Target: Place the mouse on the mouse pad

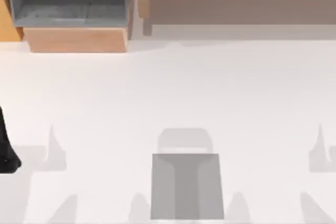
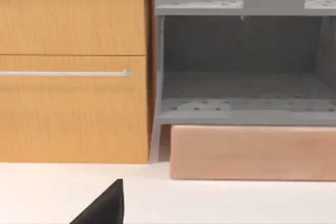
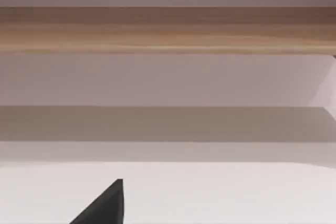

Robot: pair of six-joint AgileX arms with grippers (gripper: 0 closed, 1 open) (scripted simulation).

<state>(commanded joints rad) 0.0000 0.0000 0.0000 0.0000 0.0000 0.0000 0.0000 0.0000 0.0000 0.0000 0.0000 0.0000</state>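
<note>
The mouse pad (image 1: 185,186) lies flat at the table's (image 1: 173,93) front centre, probably so either arm can reach it. It is well apart from the left gripper (image 2: 107,205), parked at the left edge, and the right gripper (image 3: 107,205) (open or closed cannot be told).

Bright even light, soft pale shadows

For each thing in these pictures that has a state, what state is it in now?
mouse pad: lies flat on the white table, near its front edge, top bare.
wooden drawer: shut, handle level.
grey shelf unit: open at the front.
left gripper: at the table's left edge, apart from the pad.
right gripper: over the table, facing the wooden shelf.
</note>
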